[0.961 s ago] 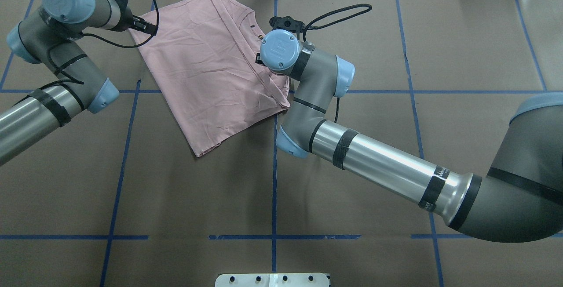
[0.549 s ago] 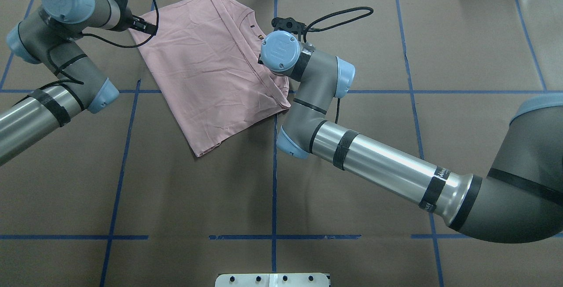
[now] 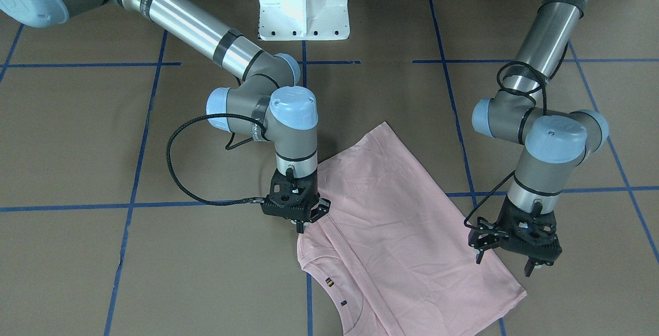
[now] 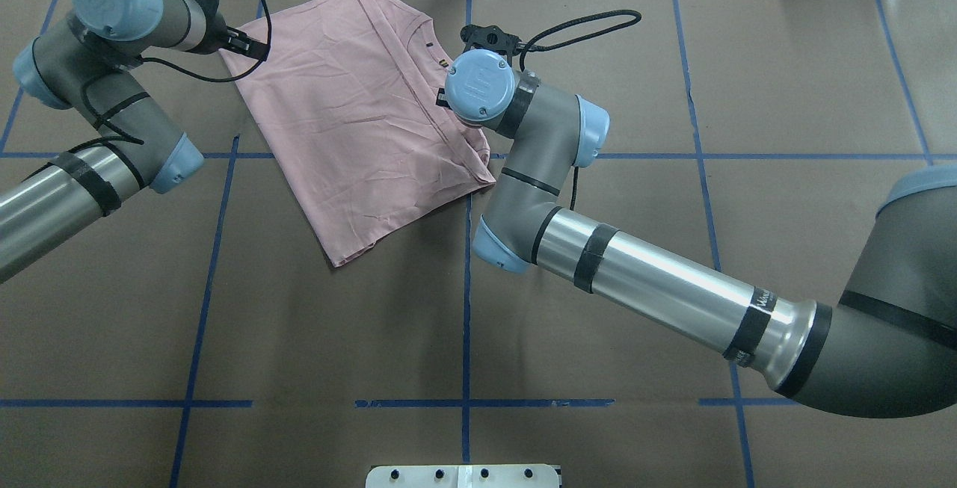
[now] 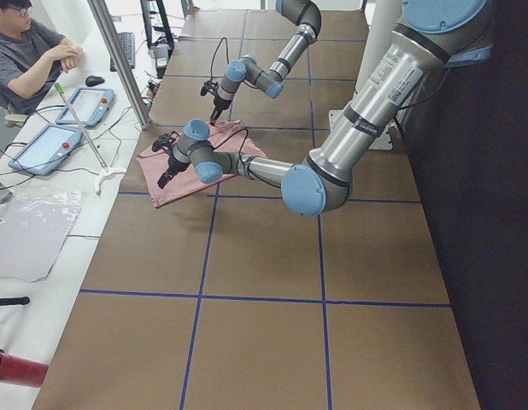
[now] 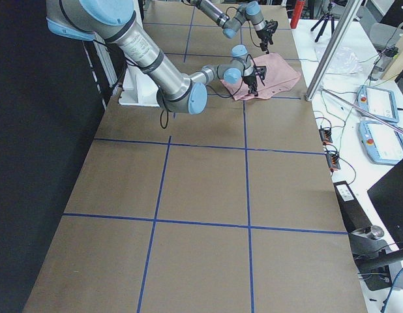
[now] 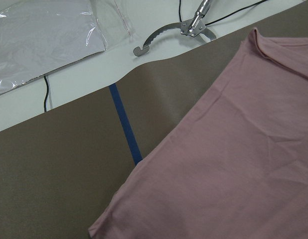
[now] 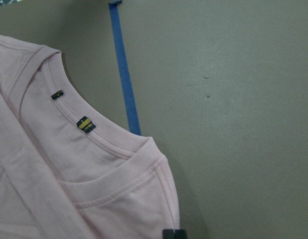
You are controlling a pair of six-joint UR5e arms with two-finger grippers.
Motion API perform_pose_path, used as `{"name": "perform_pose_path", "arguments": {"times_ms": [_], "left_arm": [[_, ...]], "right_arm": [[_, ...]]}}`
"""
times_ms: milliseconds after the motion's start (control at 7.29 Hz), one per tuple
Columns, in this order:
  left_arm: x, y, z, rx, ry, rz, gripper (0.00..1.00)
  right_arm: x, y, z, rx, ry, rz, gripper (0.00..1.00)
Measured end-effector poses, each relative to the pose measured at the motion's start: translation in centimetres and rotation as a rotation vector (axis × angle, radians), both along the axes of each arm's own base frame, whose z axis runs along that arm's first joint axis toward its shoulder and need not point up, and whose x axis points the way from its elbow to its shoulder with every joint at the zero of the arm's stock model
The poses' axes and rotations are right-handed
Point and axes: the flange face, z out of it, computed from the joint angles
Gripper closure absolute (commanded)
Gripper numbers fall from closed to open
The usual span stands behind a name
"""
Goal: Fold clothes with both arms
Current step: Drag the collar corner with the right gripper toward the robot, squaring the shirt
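A creased pale pink T-shirt point(image 4: 359, 137) lies flat on the brown paper-covered table point(image 4: 635, 99), with bare paper open robot-ward of both pincers. The left pincer point(image 3: 503, 267) hangs spread wide and empty over the shirt's straight side edge. The right pincer point(image 3: 301, 227) has its fingers drawn together at the shoulder edge, beside the ribbed round collar point(image 8: 124, 174). Whether it pinches cloth is hidden.

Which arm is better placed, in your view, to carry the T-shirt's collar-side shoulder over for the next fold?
Right. The right gripper sits at the T-shirt's shoulder edge beside the collar, apparently closed on it. The left gripper hovers open over the opposite side edge.
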Motion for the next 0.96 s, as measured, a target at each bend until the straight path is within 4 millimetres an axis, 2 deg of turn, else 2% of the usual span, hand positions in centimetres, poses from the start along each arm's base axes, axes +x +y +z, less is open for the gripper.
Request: {"name": "perform_pose_path", "arguments": {"times_ms": [549,686,824,961], "left_arm": [[0.0,0.1,-0.3,0.005,0.004,0.001,0.00],[0.1,0.1,-0.4,0.005,0.004,0.001,0.00],[0.1,0.1,-0.4,0.004,0.006,0.001,0.00],[0.2,0.1,-0.5,0.003,0.009,-0.001,0.00]], "right_arm": [[1.5,1.0,0.8,0.006,-0.011,0.000,1.00],[3.0,2.4,1.9,0.011,-0.015,-0.002,1.00],[4.6,5.1,3.7,0.028,-0.018,-0.004,1.00],[6.3,9.2,5.5,0.059,-0.022,-0.010,1.00]]}}
